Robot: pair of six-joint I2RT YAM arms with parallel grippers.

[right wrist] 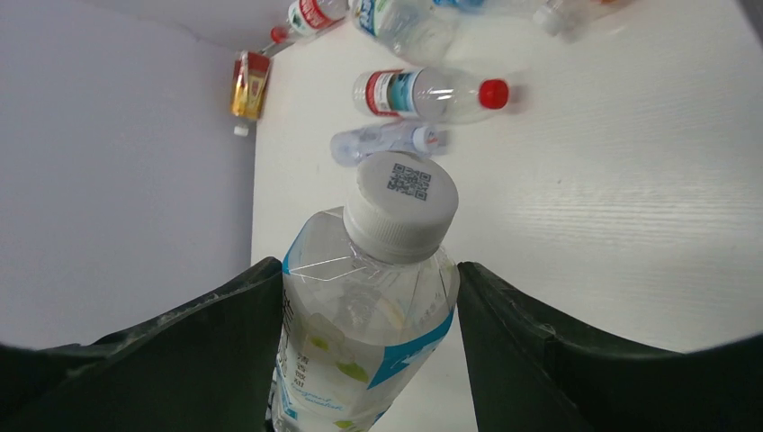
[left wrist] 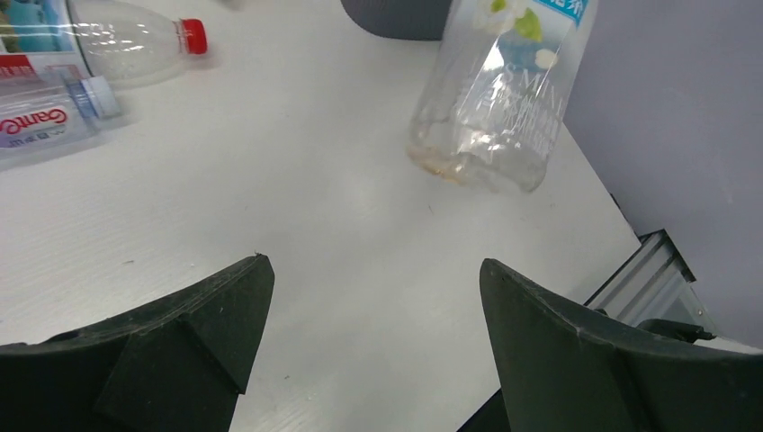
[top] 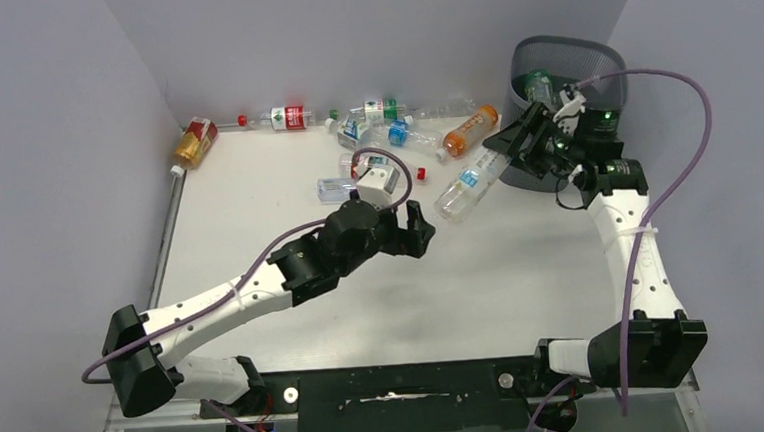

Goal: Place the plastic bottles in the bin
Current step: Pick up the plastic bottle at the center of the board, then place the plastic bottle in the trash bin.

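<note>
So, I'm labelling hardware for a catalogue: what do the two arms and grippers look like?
The left arm and right arm have white links, black joints and purple cables. The left gripper and right gripper have wide, dark, wedge-shaped fingers.

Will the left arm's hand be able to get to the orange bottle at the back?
Probably yes. The left hand is open, and the orange bottle lies uncovered beyond it. The clear bottle held in the right hand sits near that path, though.

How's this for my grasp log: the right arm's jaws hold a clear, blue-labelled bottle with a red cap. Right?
Almost. The cap is white, not red, as the right wrist view shows. The right arm's jaws do hold a clear, blue-labelled bottle.
</note>
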